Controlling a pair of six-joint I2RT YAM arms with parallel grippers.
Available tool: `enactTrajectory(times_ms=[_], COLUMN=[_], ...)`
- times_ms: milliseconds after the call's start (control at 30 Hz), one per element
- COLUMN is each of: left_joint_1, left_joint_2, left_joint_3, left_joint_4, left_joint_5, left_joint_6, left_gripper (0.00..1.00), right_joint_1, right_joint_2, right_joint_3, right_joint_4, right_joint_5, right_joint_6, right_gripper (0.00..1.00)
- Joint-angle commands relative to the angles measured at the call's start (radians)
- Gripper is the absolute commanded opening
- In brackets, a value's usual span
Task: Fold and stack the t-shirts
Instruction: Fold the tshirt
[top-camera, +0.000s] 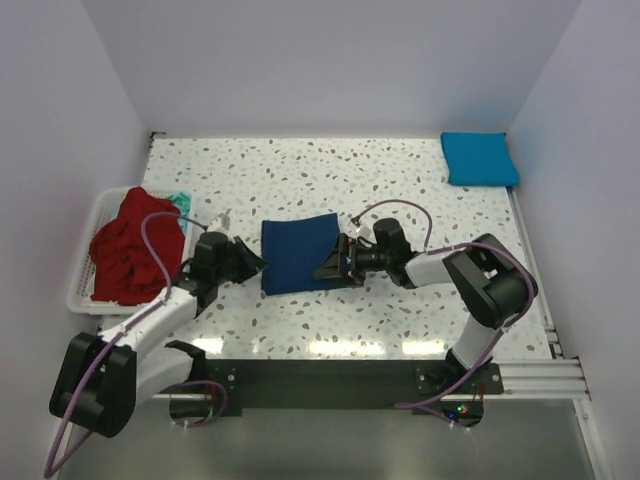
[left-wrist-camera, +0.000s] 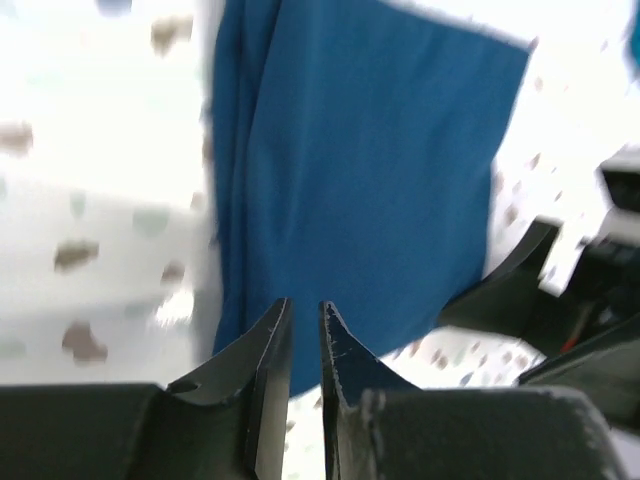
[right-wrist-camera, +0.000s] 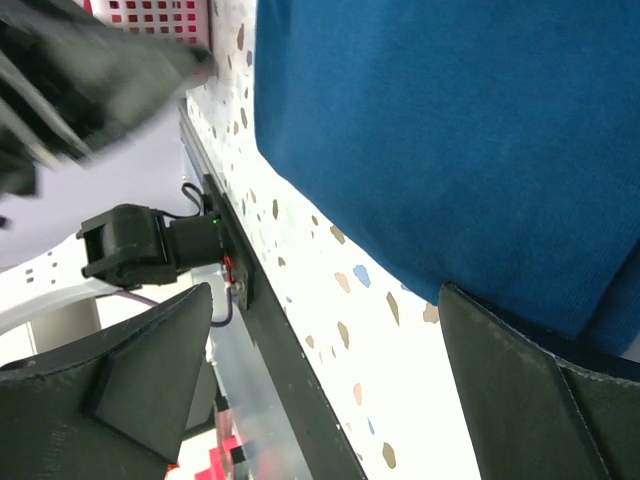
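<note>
Left hand (left-wrist-camera: 305, 330): jaws nearly together, empty, at navy tee's (top-camera: 300, 255) near edge. Right hand (top-camera: 335, 262): jaws wide apart, straddling tee's opposite edge, not clamped.

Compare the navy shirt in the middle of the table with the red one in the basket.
The navy t-shirt is folded into a flat rectangle; the red t-shirt is a crumpled heap. The navy one lies on the speckled table between both grippers; the red one sits in the white basket at the left edge, with no gripper on it. Both are plain-coloured cloth.
</note>
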Motion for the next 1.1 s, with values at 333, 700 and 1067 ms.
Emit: enactTrajectory(times_ms=[333, 700, 1067], left_joint_1=[0.085, 0.203, 0.219], left_joint_2=[0.506, 0.746, 0.456], left_joint_3=[0.435, 0.472, 0.519], left_joint_4=[0.297, 0.356, 0.126], left_joint_5=[0.124, 0.161, 0.121], left_joint_6=[0.097, 0.106, 0.265], left_gripper=[0.19, 0.17, 0.42], right_joint_1=[-0.005, -0.003, -0.014], right_joint_2=[-0.066, -0.073, -0.265], right_joint_3=[0.079, 0.042, 0.269], right_joint_4=[-0.117, -0.137, -0.744], right_joint_5=[0.035, 0.05, 0.289], right_joint_6=[-0.091, -0.115, -0.416], right_gripper=[0.99, 0.99, 0.99])
